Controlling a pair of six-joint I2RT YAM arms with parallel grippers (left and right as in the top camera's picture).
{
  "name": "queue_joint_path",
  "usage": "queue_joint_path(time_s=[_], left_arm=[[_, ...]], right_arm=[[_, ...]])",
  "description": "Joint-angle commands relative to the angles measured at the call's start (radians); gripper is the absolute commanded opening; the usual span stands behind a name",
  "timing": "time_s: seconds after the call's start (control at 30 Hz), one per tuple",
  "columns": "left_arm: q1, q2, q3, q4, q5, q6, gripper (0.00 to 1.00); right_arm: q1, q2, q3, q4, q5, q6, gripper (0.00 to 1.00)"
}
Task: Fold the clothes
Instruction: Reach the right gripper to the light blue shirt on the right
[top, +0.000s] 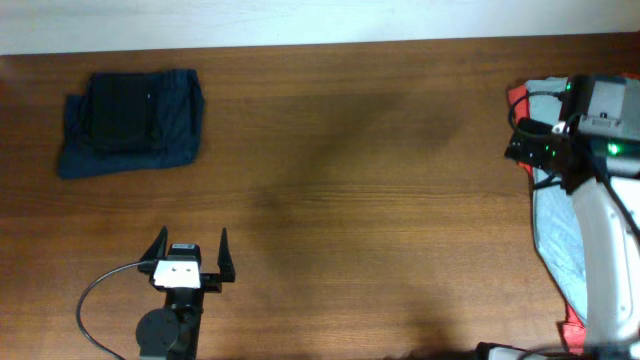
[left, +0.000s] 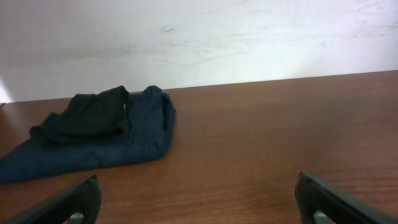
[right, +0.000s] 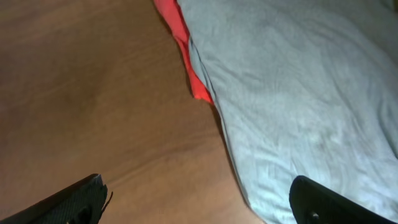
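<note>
Left hand: our left gripper (left: 199, 208) is wide open and holds nothing. It hangs over the bare table (top: 350, 150).
Right hand: our right gripper (right: 199, 202) is wide open too, and empty.
Pale shirt: the pale grey-blue T-shirt (right: 298, 93) lies spread out right under our right hand. One finger is over the cloth and the other is over wood.
Red shirt: the red-orange T-shirt (right: 186, 56) peeks out from under the pale one, just ahead of our right hand.
Dark pile: the dark navy pieces (left: 106, 134) sit in a tidy pile ahead of our left hand, a bit to its left and well apart from it.
How it will feel: we think the pale shirt is soft, light and floppy. It will sag and bunch up, but it cannot break.
Where to grab: we would pinch the pale edge just below our right hand, taking only the top layer and not the red one.
</note>
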Motion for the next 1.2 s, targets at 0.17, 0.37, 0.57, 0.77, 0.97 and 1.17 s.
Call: queue_joint_path(time_s=[0.17, 0.37, 0.57, 0.77, 0.97, 1.17], left_arm=[[-0.004, -0.006, -0.005, -0.001, -0.003, 0.016, 0.99], [-0.004, -0.006, -0.004, -0.001, -0.003, 0.016, 0.99], [-0.004, -0.006, -0.005, -0.001, -0.003, 0.016, 1.0], [-0.004, -0.006, -0.005, -0.001, -0.003, 0.016, 0.99], [-0.004, -0.006, -0.005, -0.001, -0.003, 0.016, 0.99], [-0.004, -0.006, -0.005, -0.001, -0.003, 0.016, 0.99]], right_arm=[[-0.066, 0.2, 0.029, 0.17, -0.021, -0.049, 0.99], [-0.132, 0.322, 0.029, 0.29, -0.025, -0.127, 0.96], [-0.175, 0.391, 0.029, 0.398, -0.093, -0.205, 0.9], [-0.184, 0.409, 0.029, 0.47, -0.105, -0.205, 0.9], [-0.184, 0.41, 0.029, 0.52, -0.134, -0.201, 0.9], [-0.184, 0.427, 0.029, 0.566, -0.201, -0.201, 0.79]])
